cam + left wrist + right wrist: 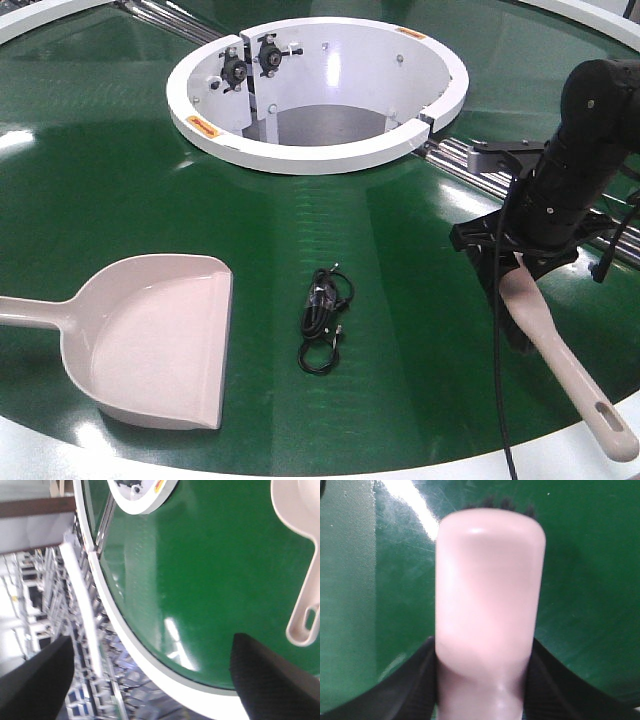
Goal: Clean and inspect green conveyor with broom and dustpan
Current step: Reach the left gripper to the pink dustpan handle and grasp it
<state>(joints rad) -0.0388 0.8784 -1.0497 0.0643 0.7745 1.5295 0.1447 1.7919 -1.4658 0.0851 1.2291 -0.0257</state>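
2 tools, 1 in hand: broom (pixel 560 360) is clamped in R gripper (pixel 517 265); dustpan (pixel 160 335) lies loose on the conveyor (pixel 100 180), nothing gripping it.
R gripper: clenched on the broom neck, a finger each side of it in the wrist view; head points down-fwd from the jaws, handle runs back past them toward the outer rim (pixel 50 455).
L gripper (pixel 155 672): spread wide, nothing btwn the fingers; hangs over the outer rim, conveyor edge below it.
Dustpan pos: well off to R gripper's left, mouth facing it; its handle end shows ahead & right of L gripper, apart from it.
Cable (pixel 322 318): black coiled bundle on the conveyor, btwn dustpan mouth and R gripper, nearer the dustpan.
Progress: early, I'd judge. Broom pick looks done; dustpan pick, sweep and inspection all left. Nothing swept into the dustpan.
Conveyor mat'l: glossy dark green, fine weave up close, strong glare streaks; flat, round.
Ring (pixel 300 155): white, hard, thick-walled, open centre; far ahead-left of R gripper.
Rails (pixel 460 155): bright metal rods, just beyond R gripper.
Broom mat'l: pale beige plastic, smooth, rounded back; dark bristles (pixel 505 502) peek past the tip, contact w/ conveyor unclear; slotted hole (pixel 607 415) at handle end.
Dustpan mat'l: same pale plastic, stiff-looking, flat front lip, raised sides, straight handle.
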